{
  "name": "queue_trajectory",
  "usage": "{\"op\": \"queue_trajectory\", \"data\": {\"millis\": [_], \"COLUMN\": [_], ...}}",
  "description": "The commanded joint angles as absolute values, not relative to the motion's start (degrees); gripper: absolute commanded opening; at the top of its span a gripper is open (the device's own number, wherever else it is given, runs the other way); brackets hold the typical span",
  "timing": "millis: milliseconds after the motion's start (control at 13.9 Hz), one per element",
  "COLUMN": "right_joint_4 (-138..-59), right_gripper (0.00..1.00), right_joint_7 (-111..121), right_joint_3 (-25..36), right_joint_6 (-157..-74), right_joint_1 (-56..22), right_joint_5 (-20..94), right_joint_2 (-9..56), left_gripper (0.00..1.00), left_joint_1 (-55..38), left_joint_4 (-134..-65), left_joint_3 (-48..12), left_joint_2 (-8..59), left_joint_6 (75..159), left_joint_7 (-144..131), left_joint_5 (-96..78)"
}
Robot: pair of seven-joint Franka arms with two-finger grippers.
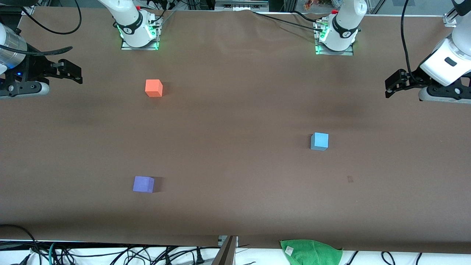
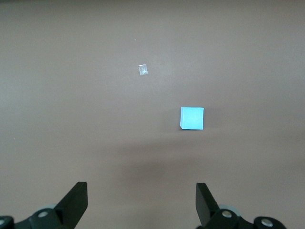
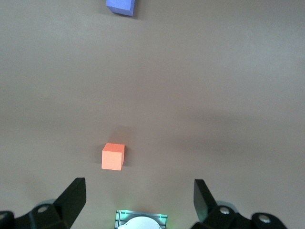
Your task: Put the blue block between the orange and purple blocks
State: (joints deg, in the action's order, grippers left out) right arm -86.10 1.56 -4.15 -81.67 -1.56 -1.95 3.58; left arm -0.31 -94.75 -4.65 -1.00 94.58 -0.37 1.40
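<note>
The blue block (image 1: 319, 141) (image 2: 192, 118) sits alone on the brown table, toward the left arm's end. The orange block (image 1: 153, 88) (image 3: 113, 157) lies toward the right arm's end, close to that arm's base. The purple block (image 1: 143, 184) (image 3: 120, 6) lies nearer the front camera than the orange one, with a wide bare gap between them. My left gripper (image 1: 390, 87) (image 2: 141, 191) hangs open and empty over its end of the table. My right gripper (image 1: 75, 73) (image 3: 139, 188) hangs open and empty over the other end. Neither touches a block.
The arms' bases (image 1: 139, 31) (image 1: 336, 35) stand along the table's edge farthest from the front camera. A green cloth (image 1: 311, 251) lies at the edge nearest that camera, with cables beside it. A small mark (image 1: 350, 179) shows on the table near the blue block.
</note>
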Motion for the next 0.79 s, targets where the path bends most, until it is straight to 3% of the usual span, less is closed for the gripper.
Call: {"op": "queue_trajectory", "data": {"millis": [0, 288, 721], "right_joint_4": [-84.81, -84.81, -84.81], "right_gripper": [1.00, 1.00, 1.00], "right_joint_7": [1.05, 0.97, 0.88], "right_joint_3": [-4.22, -4.22, -4.22], "right_joint_6": [-81.74, -81.74, -81.74], "right_joint_1": [-1.41, -1.41, -1.32], "right_joint_5": [-1.14, -1.14, -1.14], "right_joint_2": [4.13, 4.13, 4.31], "left_gripper": [1.00, 1.00, 1.00], "left_joint_1": [-0.88, -0.79, -0.09], "left_joint_4": [-95.45, -94.84, -94.31], "left_joint_3": [-3.78, -3.78, -3.78], "left_joint_2": [-2.02, -1.76, -1.41], "left_joint_6": [93.62, 88.72, 87.98], "left_joint_7": [-0.97, -1.23, -2.90], "left_joint_5": [-1.39, -1.41, -1.32]}}
